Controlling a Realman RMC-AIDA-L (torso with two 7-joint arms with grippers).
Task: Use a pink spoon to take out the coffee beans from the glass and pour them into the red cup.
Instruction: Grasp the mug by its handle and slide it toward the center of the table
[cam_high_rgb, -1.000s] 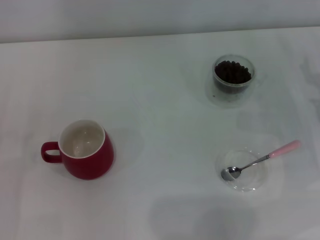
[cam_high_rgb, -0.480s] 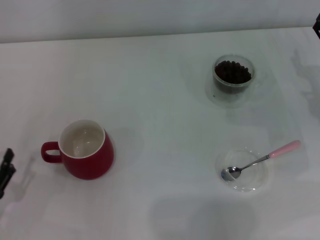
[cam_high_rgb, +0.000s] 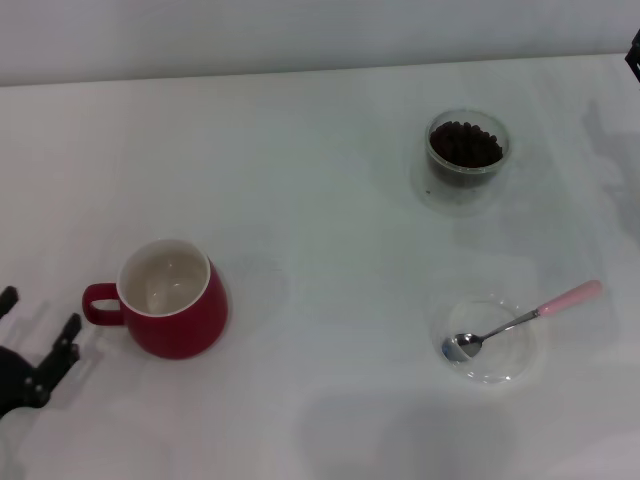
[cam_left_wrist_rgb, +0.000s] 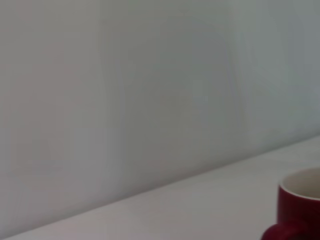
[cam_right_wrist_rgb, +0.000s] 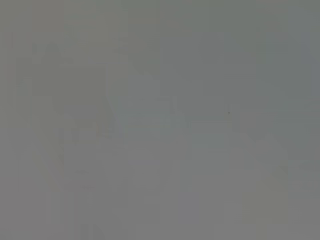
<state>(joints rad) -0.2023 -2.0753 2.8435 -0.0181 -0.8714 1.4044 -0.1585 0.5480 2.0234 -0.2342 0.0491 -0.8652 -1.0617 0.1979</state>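
Beans (cam_high_rgb: 465, 143) are sitting dark and heaped inside the glass (cam_high_rgb: 467, 152), which is standing upright at the far right of the white table (cam_high_rgb: 320, 200). Nearer on that same side, the pink spoon (cam_high_rgb: 522, 320) is lying with its metal bowl resting in a shallow clear dish (cam_high_rgb: 487, 340), its pale handle sticking out over the rim, pointing away to the right. Well apart from both, on the left, the red cup (cam_high_rgb: 172, 298) is standing upright, white inside showing nothing in it, loop handle facing left. Just beside that handle, the left gripper (cam_high_rgb: 38, 335) is hovering at the near-left edge, its two dark fingers spread apart and gripping nothing. The left wrist view is catching only the cup's rim and handle (cam_left_wrist_rgb: 299, 212) against the wall. The right gripper (cam_high_rgb: 634, 52) is showing as a dark sliver at the far-right edge; whether it is spread or closed, I cannot tell.
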